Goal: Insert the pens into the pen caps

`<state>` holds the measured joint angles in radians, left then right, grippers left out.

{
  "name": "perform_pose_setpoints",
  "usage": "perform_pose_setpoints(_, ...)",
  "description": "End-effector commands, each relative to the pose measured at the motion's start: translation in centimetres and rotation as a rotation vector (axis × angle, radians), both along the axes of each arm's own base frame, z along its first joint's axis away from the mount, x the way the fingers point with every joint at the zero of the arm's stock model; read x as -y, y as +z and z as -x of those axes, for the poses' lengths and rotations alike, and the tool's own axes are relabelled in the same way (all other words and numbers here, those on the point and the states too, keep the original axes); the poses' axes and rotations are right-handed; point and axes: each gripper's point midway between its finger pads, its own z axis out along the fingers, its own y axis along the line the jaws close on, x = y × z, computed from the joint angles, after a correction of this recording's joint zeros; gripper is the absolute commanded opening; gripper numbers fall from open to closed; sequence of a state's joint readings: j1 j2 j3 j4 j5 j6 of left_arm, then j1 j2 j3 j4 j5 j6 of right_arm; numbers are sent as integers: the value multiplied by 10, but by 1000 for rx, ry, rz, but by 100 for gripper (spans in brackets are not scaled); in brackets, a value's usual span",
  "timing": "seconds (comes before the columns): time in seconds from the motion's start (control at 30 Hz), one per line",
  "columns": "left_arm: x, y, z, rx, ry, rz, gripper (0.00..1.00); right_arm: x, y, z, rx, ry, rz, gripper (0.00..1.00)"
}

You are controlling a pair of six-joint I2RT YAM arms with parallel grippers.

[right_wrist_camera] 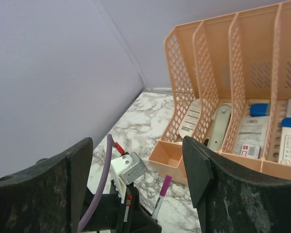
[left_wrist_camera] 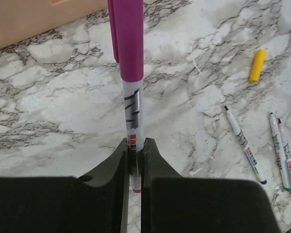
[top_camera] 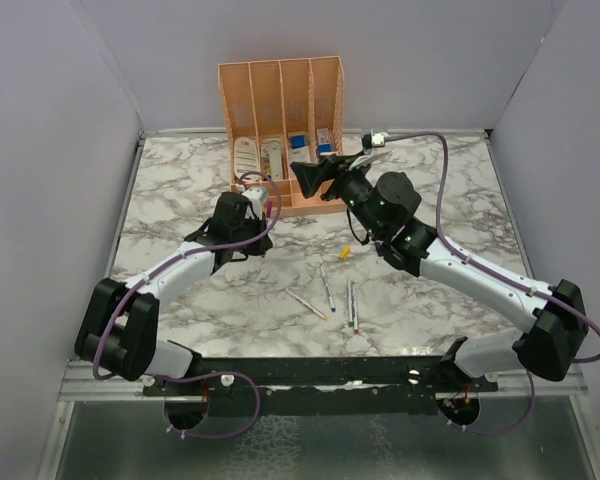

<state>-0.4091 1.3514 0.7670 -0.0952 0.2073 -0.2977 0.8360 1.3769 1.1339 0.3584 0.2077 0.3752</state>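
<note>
My left gripper is shut on the lower barrel of a silver-grey pen that stands upright and wears a purple pen cap on top. In the top view this gripper sits just in front of the organiser. My right gripper is open, its wide jaws apart from the capped pen and holding nothing. In the top view it hovers to the right of the left gripper. Four uncapped pens lie on the marble. A yellow pen cap lies beyond them.
The orange organiser with white and blue stationery stands at the back centre, close behind both grippers. The loose pens and yellow cap lie mid-table between the arms. Grey walls enclose the marble table.
</note>
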Motion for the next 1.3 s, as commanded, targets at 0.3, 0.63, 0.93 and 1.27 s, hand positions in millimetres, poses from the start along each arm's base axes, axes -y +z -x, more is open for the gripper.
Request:
perform_pose_setpoints(0.3,-25,-44,-10,-243,166,-52,0,63,-54,-9,-134,-257,98,73)
perform_pose_setpoints(0.63,-30,-67,6,-385,198,-28,4,69,-72,-5,-179,-272,117,72)
perform_pose_setpoints(0.93,-35,-81,-4,-425,210,-48,7,66,-79,-4,-199,-257,131,72)
perform_pose_setpoints(1.27,-44,-88,-4,-466,224,-69,26,63,-97,-9,-255,-267,216,84)
